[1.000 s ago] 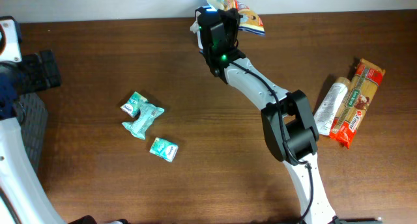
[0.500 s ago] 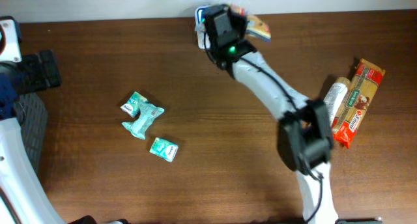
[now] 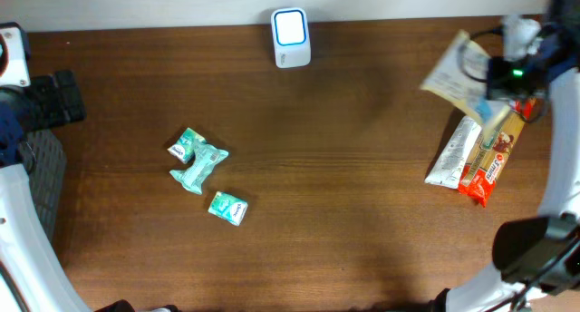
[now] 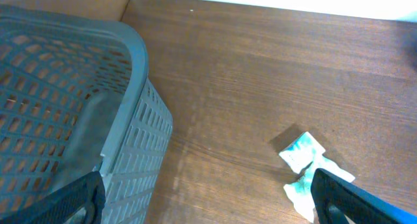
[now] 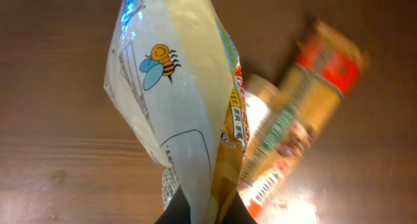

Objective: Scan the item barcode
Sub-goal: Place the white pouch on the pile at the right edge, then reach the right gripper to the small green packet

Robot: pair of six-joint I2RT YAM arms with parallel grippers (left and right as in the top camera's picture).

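Table [image 3: 362,194]: dark brown wood, visible grain
Wall [image 3: 136,2]: white strip along the far edge
Light: soft sheen on wood

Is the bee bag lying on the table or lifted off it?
Lifted: the right gripper is shut on the bag at its edge, holding it above the packets on the table.

Mock shop checkout, white barcode scanner [image 3: 291,38] on a wooden bench [image 3: 344,167], green packets [image 3: 196,163] scattered about, grey plastic basket [image 4: 78,107] alongside.
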